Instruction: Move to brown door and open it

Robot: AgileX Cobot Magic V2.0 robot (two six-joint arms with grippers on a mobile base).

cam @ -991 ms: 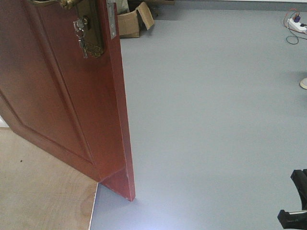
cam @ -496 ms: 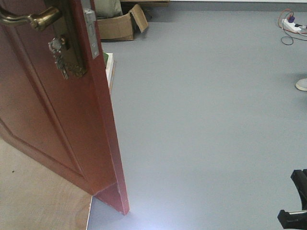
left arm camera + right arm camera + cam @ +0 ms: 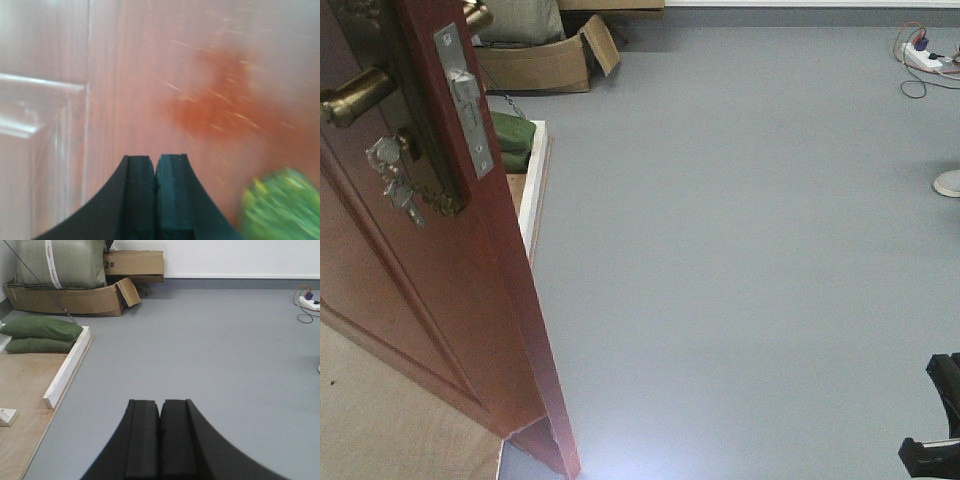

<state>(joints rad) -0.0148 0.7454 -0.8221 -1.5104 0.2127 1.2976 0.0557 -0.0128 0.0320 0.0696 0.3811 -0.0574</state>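
The brown door [image 3: 450, 330] stands ajar at the left of the front view, its edge turned toward me. Its brass lever handle [image 3: 355, 95], hanging keys [image 3: 395, 180] and silver latch plate [image 3: 465, 95] show near the top left. In the left wrist view the glossy door panel [image 3: 150, 75] fills the frame, close and blurred. My left gripper [image 3: 156, 159] is shut and empty, close in front of the panel. My right gripper [image 3: 160, 404] is shut and empty, over the grey floor [image 3: 210, 350], away from the door.
A white wooden frame [image 3: 530, 190] with green sandbags [image 3: 42, 327] lies behind the door on a plywood base [image 3: 22, 385]. Cardboard boxes [image 3: 75, 297] stand at the back wall. A power strip with cables [image 3: 930, 55] lies far right. A black robot part [image 3: 935, 445] sits bottom right.
The door has swung further left in the front view, showing more of its edge and latch plate. The white frame and sandbag behind it have come into view.
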